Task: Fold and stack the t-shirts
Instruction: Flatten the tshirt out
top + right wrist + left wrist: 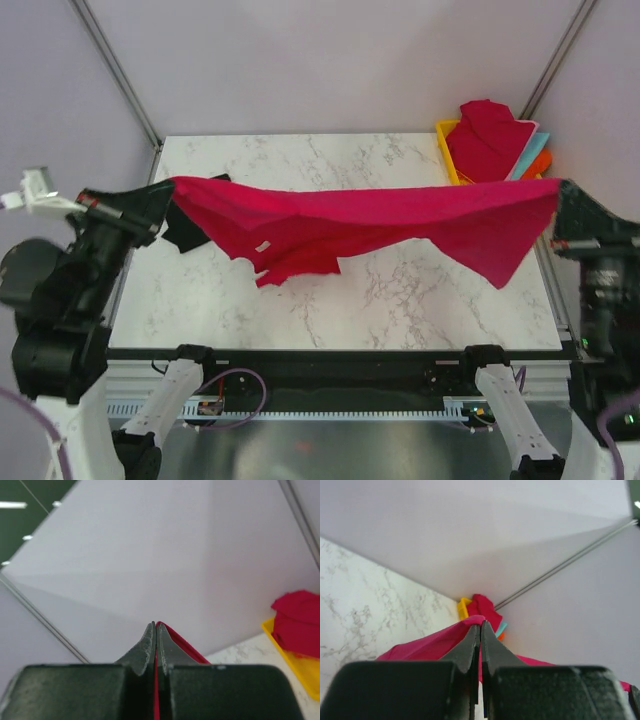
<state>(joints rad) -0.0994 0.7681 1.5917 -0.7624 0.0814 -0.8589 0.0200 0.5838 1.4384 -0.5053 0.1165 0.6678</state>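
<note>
I've got the L gripper point(481, 627) pinched fully closed on one end of a crimson tee point(350, 225). The R gripper point(156, 626) is clamped tight on the other end. The tee hangs stretched between them like a washing line above the desk point(400, 300), running from the left edge to the right edge across the far half.

The top hem is taut and the rest sags. Loose folds droop lowest left of centre and again near the right edge. From the top cam I can't tell whether those low folds touch the marble — they look just clear, maybe. A small white label point(262, 248) shows on the drooping left part. In both wrist cams the fingers meet w/ only a sliver of red cloth between them.

A black tee point(183, 228) lies crumpled at the desk's left edge toward the far-left corner, partly behind the hanging crimson one. The yellow tray point(447, 150) sits at the far-right corner. A red tee point(485, 135) is heaped in it and spills over the far rim — a teal tee point(527, 158) and an orange tee point(542, 160) peek out underneath on the tray's right side.
</note>
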